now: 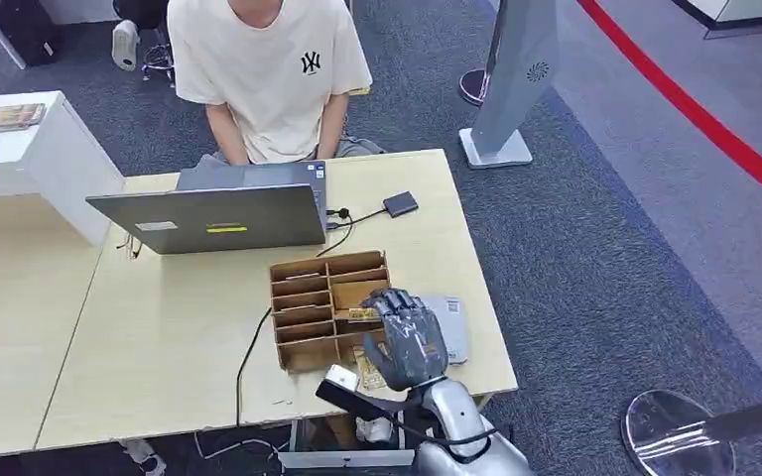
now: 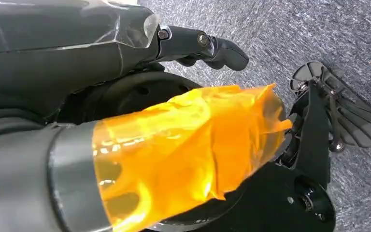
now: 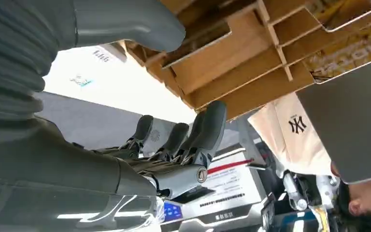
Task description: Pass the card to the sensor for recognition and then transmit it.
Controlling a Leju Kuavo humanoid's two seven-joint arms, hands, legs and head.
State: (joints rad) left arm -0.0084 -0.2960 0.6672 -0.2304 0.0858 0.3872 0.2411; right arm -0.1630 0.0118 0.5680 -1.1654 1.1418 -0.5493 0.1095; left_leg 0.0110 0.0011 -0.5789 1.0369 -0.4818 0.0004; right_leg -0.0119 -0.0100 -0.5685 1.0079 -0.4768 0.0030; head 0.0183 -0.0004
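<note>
A brown cardboard organizer (image 1: pixel 317 302) with several slots sits on the table's right half. Yellow-printed cards (image 1: pixel 359 314) lie in its slots, and another card (image 1: pixel 368 373) lies at its near corner. A flat white-grey sensor (image 1: pixel 453 328) rests just right of the organizer. My right hand (image 1: pixel 405 340) hovers over the organizer's right side, between cards and sensor, fingers spread and holding nothing. In the right wrist view the thumb (image 3: pixel 125 21) and fingers (image 3: pixel 195 137) stand apart below the organizer (image 3: pixel 251 58) and its cards (image 3: pixel 350 53). My left hand (image 2: pixel 207 46) hangs over the carpet, empty.
A grey laptop (image 1: pixel 213 216) stands open behind the organizer, with a person in a cream T-shirt (image 1: pixel 268 69) seated at it. A small dark hub (image 1: pixel 400 204) and cables lie nearby. The table's right edge (image 1: pixel 486 288) is close. A white cabinet (image 1: pixel 30 149) stands at left.
</note>
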